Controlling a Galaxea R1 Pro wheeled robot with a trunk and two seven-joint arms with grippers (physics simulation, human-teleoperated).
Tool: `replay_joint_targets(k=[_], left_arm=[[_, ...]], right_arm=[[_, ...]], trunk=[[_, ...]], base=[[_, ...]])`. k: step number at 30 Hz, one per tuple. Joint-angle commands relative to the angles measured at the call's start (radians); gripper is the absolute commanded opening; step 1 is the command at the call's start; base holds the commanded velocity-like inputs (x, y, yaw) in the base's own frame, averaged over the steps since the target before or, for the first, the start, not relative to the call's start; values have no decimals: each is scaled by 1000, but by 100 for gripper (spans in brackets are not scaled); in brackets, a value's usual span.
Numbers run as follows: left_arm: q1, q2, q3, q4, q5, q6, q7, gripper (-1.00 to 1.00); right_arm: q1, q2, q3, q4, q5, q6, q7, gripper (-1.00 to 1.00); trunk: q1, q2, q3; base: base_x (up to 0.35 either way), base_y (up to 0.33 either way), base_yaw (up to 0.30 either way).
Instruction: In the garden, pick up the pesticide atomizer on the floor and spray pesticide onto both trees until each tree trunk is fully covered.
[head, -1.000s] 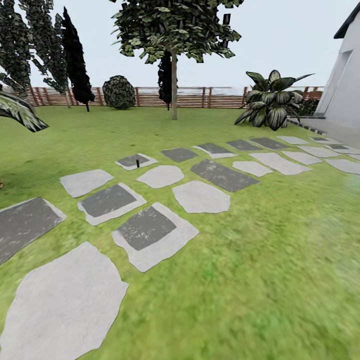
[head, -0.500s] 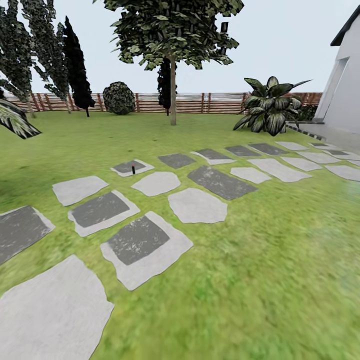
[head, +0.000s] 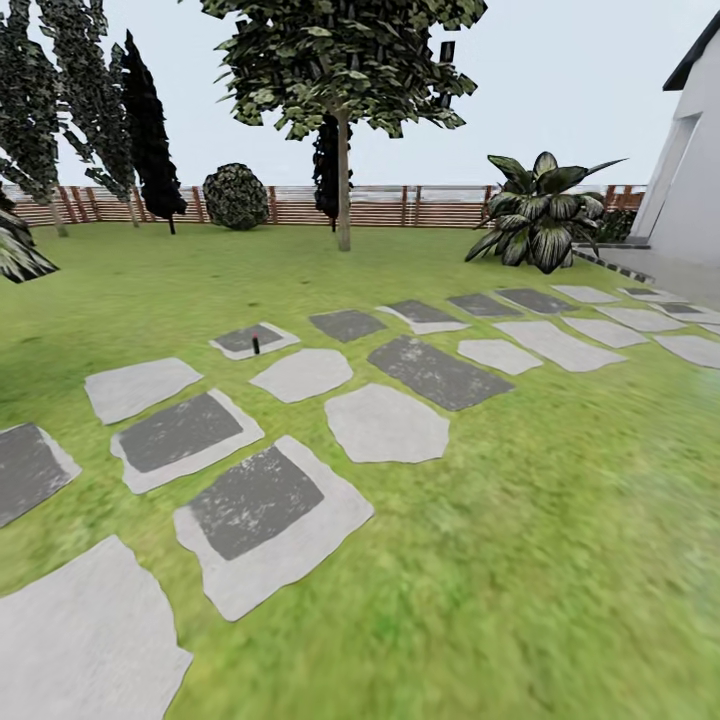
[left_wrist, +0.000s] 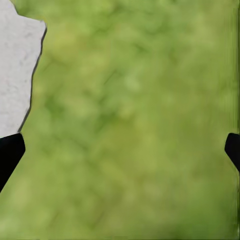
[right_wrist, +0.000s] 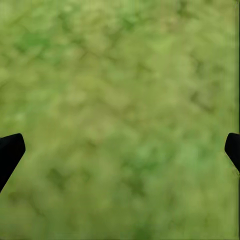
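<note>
You are looking across the lawn toward the slatted fence at the back of the garden. A path of grey stepping stones runs from the near left corner away to the right, toward the white house wall. The atomizer is a small dark upright thing with a red top, standing on one of the far stones left of centre, well ahead of you; it is too small to make out more. Behind it, near the fence, stands a tree with a thin pale trunk and a dark ragged crown. Left of it sit a round bush and tall dark conifers; to the right, a broad-leaved plant grows beside the house. Your left gripper hangs over grass with a stone edge at one side; its two black fingertips stand wide apart at the frame's edges, with nothing between them. Your right gripper is spread just as wide over bare grass, its fingertips holding nothing.
</note>
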Motion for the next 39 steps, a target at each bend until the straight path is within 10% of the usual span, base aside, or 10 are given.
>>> replay_joint_targets(k=[1, 39], left_arm=[[0, 0, 0, 0, 0, 0, 0, 100], [0, 2, 1, 0, 2, 2, 0, 100]], right_arm=[[0, 0, 0, 0, 0, 0, 0, 100], [0, 1, 0, 0, 0, 0, 0, 100]], trunk=[[0, 0, 0], [0, 0, 0]], base=[[305, -168, 0], [311, -146, 43]])
